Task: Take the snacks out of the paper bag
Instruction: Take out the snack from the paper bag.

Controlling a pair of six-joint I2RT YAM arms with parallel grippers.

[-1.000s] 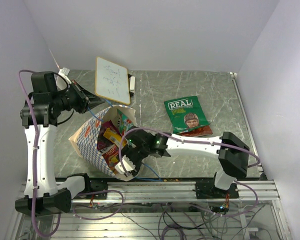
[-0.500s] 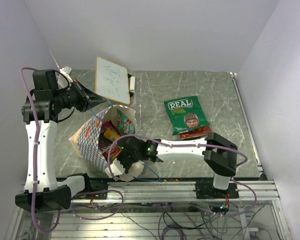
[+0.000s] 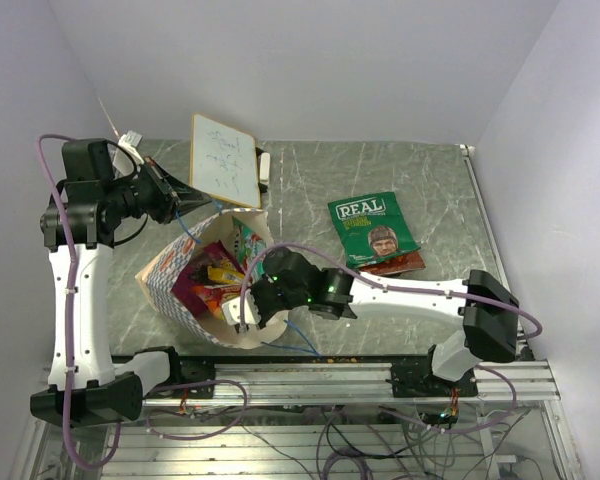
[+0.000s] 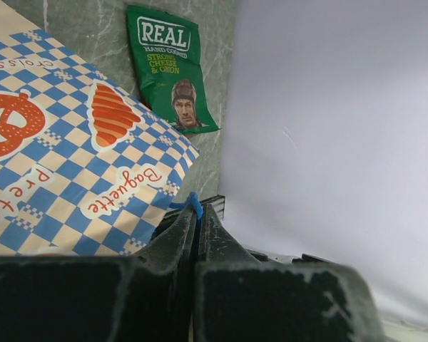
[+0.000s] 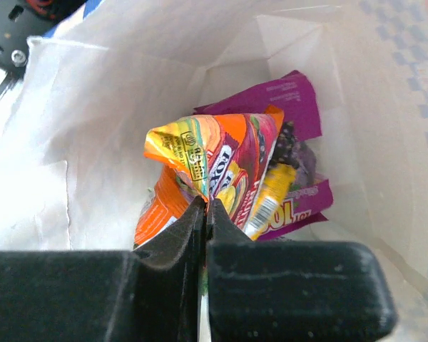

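Nearest the bases, the right gripper (image 5: 205, 206) is pushed into the mouth of the paper bag (image 3: 170, 282), its jaws drawn together until almost no gap shows, pinching the crumpled lower edge of an orange-red packet (image 5: 200, 160). That packet is glossy and creased, folded on itself with its printed face bulging upward, and it has not cleared the bag: cream paper walls stand around it on every side in the right wrist view. Just behind it and to the right lie a yellow packet (image 5: 271, 194) and a magenta-purple packet (image 5: 292, 107), both flat against the bag's inner wall, the purple one deepest. The bag lies tipped on the left half of the table (image 3: 440, 180), its mouth toward the right, its blue-and-white checks and red-orange emblems showing on the outside. At its far left corner the left gripper (image 4: 198, 214) has its jaws pressed shut on the blue cord handle (image 4: 194, 205), which looks meant to hold the mouth open. Farther right, well apart from the bag, two snacks are already out: a green packet (image 3: 373, 228) lies face up, and a brown packet (image 3: 398, 264) pokes out from under its near edge. So the job seems under halfway, with at least three packets left inside. Beyond the bag, a white board (image 3: 225, 160) leans at the far edge.
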